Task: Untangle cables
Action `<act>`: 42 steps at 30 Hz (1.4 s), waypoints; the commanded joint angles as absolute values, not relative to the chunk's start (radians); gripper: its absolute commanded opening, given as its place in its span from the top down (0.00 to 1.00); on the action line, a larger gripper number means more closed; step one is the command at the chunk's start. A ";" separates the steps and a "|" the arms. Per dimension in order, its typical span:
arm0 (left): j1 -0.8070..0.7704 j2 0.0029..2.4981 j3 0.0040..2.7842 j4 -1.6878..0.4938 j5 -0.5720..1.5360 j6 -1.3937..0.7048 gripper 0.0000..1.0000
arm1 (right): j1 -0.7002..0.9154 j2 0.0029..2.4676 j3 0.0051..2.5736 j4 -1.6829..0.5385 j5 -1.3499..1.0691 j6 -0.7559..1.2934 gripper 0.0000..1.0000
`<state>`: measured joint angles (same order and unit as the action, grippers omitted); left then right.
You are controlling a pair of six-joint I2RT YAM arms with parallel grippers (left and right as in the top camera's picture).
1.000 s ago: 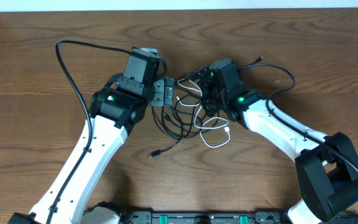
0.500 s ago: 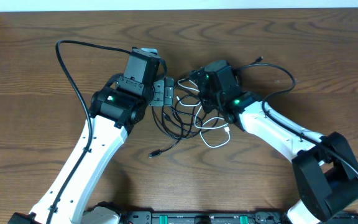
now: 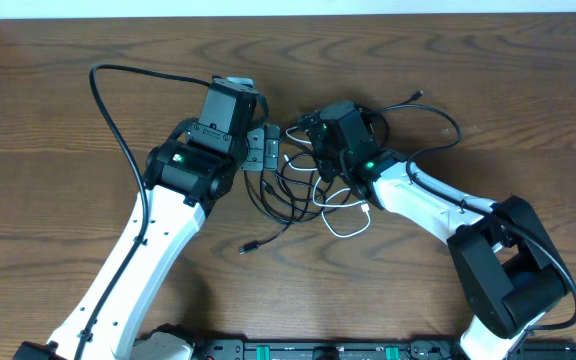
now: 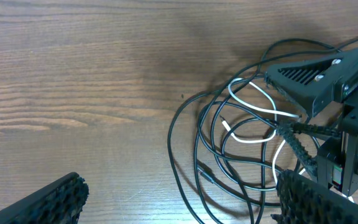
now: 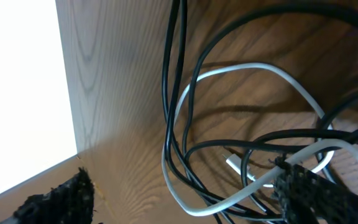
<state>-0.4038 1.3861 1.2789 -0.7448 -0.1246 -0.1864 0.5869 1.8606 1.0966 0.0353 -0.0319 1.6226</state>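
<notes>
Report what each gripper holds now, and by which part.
Nothing is held. The left gripper is open above the table. The right gripper is open too; the white cable and black cables lie loose between its fingers.

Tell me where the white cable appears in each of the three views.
Overhead: white cable slightly right of the picture's centre, at the lower edge of the tangle.
Left wrist: white cable right of centre, in loops.
Right wrist: white cable arching across the middle.
Shared landmark: the black cables tangled with it.
</notes>
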 commanded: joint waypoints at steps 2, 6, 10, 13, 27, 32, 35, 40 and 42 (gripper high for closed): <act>-0.401 1.394 1.280 -0.748 -0.119 -0.189 0.02 | 0.593 1.868 1.098 0.034 0.002 1.615 0.15; -0.401 1.394 1.280 -0.748 -0.119 -0.189 0.02 | 0.593 1.868 1.098 0.034 0.022 1.615 0.17; -0.401 1.394 1.280 -0.748 -0.119 -0.189 0.02 | 0.593 1.868 1.098 0.034 0.025 1.615 0.18; -0.402 1.394 1.280 -0.748 -0.119 -0.189 0.02 | 0.593 1.868 1.098 0.034 0.028 1.615 0.18; -0.401 1.394 1.280 -0.748 -0.119 -0.189 0.03 | 0.593 1.869 1.098 0.019 0.084 1.615 0.36; -0.401 1.394 1.280 -0.748 -0.119 -0.189 0.03 | 0.593 1.877 1.098 0.011 0.096 1.615 0.38; -0.401 1.394 1.280 -0.748 -0.119 -0.189 0.02 | 0.593 1.901 1.098 0.012 0.098 1.615 0.43; -0.401 1.394 1.280 -0.748 -0.119 -0.189 0.02 | 0.593 1.931 1.098 0.026 0.090 1.615 0.68; -0.401 1.394 1.280 -0.748 -0.119 -0.189 0.02 | 0.593 1.936 1.098 0.037 0.087 1.615 0.80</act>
